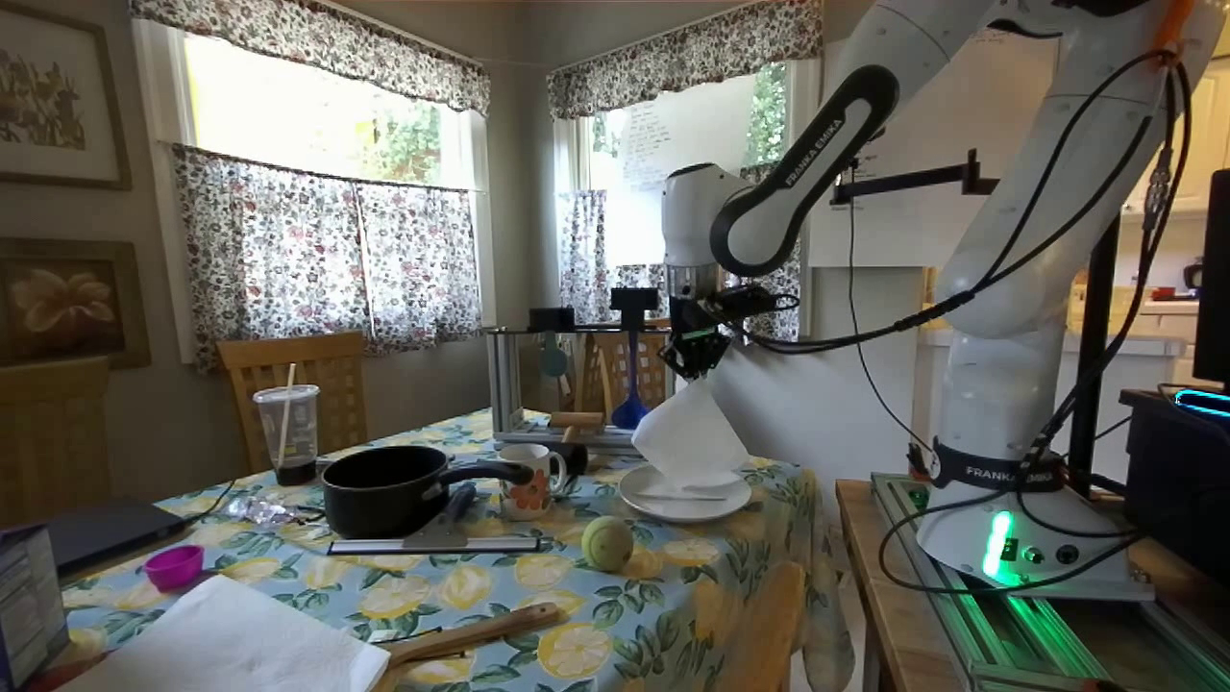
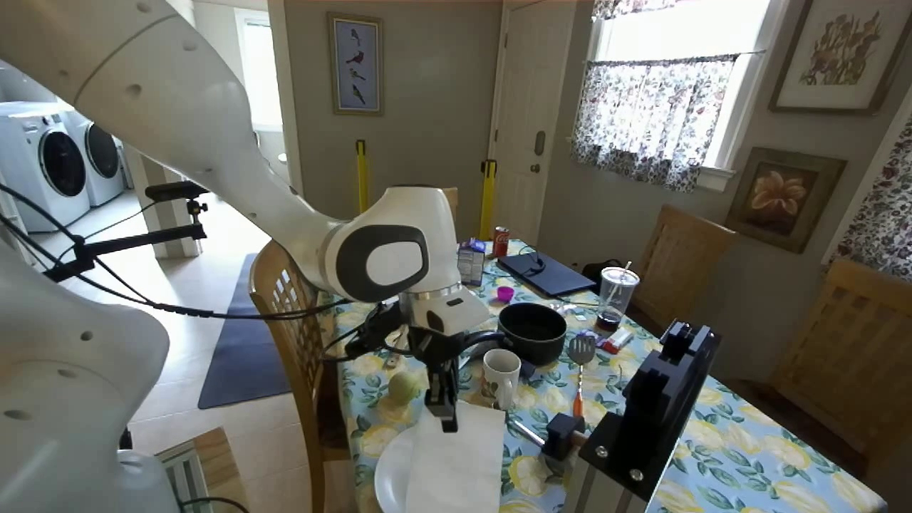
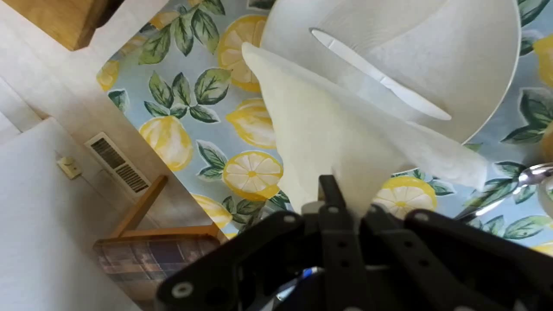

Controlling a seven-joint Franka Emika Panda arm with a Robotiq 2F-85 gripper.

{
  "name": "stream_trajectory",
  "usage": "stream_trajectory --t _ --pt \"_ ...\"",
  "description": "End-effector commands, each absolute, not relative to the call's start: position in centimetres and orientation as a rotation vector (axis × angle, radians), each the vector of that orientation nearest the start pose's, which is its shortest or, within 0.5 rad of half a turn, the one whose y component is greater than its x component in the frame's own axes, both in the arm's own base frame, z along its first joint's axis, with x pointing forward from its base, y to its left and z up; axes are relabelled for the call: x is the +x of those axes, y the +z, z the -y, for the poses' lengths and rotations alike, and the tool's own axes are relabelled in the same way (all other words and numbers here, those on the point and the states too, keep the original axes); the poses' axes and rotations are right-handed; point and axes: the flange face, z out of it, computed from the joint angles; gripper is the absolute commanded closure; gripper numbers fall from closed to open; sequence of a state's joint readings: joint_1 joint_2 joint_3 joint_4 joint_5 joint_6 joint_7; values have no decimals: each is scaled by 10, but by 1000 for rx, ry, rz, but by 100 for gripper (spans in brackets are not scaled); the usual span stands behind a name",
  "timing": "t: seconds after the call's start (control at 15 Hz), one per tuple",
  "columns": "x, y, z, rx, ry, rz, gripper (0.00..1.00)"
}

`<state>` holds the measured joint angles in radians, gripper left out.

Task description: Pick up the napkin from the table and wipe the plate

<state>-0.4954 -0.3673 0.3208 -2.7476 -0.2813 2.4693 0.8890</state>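
The gripper (image 1: pixel 700 373) had its fingers (image 3: pixel 332 192) drawn close together, pinching the upper end of the napkin (image 1: pixel 687 428), which hung over the plate (image 1: pixel 634 502) on the table (image 1: pixel 673 615). Whether its lower end touched the plate, I could not tell. The wrist view showed plainly a white knife (image 3: pixel 380 75) on the plate; an exterior view gave just a sliver of it. From above, a strip of table ran between the plate and the table's edge, with floor (image 3: pixel 73 95) beyond. In an exterior view a mug (image 1: pixel 527 485) and a ball (image 1: pixel 607 544) sat near the plate, apart from it, and a metal rack (image 1: pixel 504 384) stood behind.
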Motion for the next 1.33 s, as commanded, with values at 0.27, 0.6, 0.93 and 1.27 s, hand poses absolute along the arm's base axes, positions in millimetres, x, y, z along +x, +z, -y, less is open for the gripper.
stream_trajectory --t 0.27,0.6,0.93,1.27 --pt "404 275 55 -3023 -517 -1154 100" --pt "408 229 46 -2822 -552 -996 100" --pt "393 185 27 -2727 -468 -895 100" --pt "380 165 24 -2719 -396 -838 100"
